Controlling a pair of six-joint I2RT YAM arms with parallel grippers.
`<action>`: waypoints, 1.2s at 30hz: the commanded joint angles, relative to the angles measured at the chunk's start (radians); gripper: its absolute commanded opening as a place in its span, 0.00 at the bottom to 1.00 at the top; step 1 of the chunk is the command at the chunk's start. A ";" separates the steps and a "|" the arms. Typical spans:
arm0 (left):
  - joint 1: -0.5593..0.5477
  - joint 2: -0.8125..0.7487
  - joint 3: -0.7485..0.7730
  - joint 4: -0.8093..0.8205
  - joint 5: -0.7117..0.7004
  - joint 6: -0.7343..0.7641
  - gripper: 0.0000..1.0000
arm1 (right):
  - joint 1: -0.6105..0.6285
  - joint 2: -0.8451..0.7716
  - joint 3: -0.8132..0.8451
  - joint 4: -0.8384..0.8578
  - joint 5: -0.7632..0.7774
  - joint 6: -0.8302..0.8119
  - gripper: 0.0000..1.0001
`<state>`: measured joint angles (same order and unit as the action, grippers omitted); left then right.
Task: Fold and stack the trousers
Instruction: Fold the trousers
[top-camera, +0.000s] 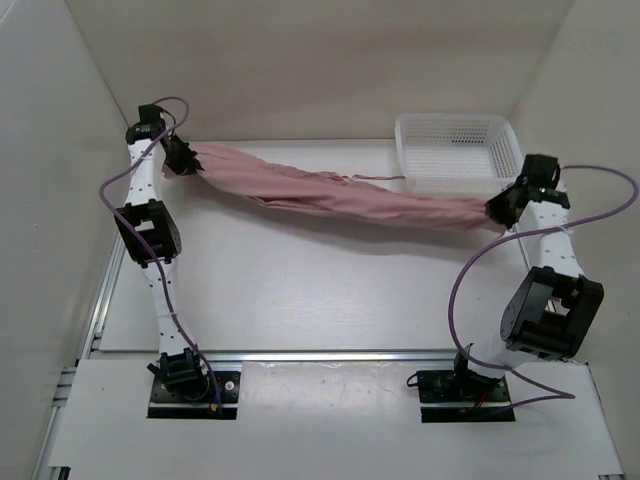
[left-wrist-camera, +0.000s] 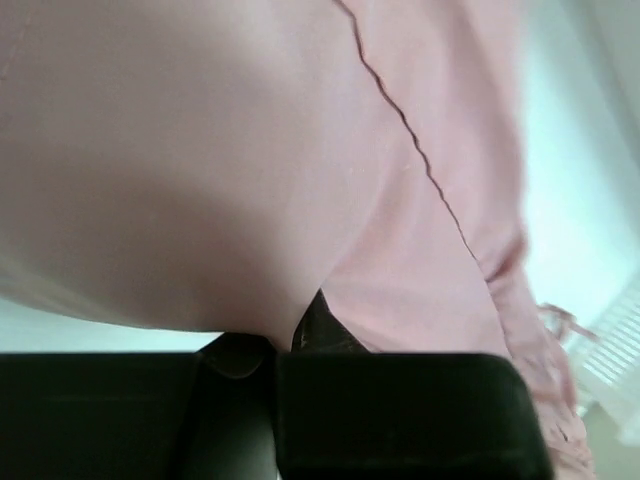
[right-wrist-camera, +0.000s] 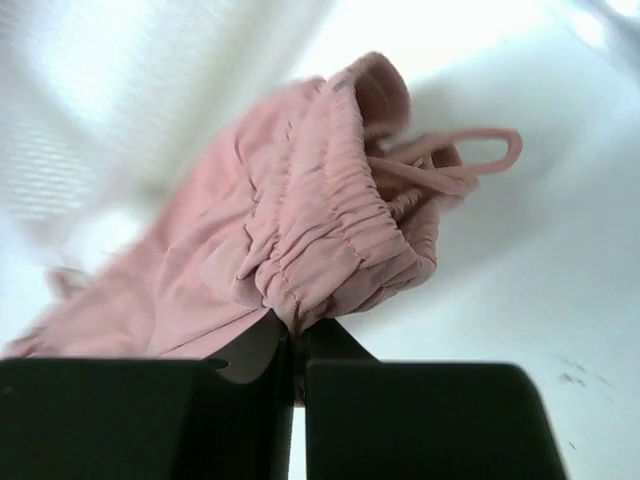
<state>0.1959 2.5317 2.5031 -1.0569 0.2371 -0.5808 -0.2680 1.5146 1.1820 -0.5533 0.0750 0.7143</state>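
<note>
The dusty-pink trousers (top-camera: 330, 192) hang stretched between my two grippers across the far part of the table, sagging a little in the middle. My left gripper (top-camera: 184, 158) is shut on their left end; in the left wrist view the cloth (left-wrist-camera: 250, 180) fills the frame above the jaws (left-wrist-camera: 285, 345). My right gripper (top-camera: 497, 212) is shut on the gathered elastic waist (right-wrist-camera: 320, 250), and the drawstring loop (right-wrist-camera: 470, 165) hangs beside it. The right jaws pinch the waist edge (right-wrist-camera: 297, 330).
A white perforated plastic basket (top-camera: 458, 150) stands at the far right, just behind the trousers' right end and next to my right arm. White walls enclose the table on the left, back and right. An aluminium rail (top-camera: 330, 355) runs along the near edge.
</note>
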 joint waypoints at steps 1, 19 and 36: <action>0.033 -0.220 0.077 0.032 0.033 0.007 0.10 | -0.014 -0.051 0.186 -0.068 0.045 -0.049 0.00; 0.128 -0.605 -0.767 0.014 -0.058 0.162 1.00 | -0.128 -0.433 -0.308 -0.240 0.077 -0.085 0.67; 0.252 -0.686 -1.022 0.011 -0.185 0.058 0.98 | -0.108 -0.424 -0.211 -0.261 -0.012 -0.118 0.76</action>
<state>0.3878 1.9194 1.5612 -1.0809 0.0525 -0.5053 -0.3893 1.0966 0.9360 -0.8131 0.0952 0.6212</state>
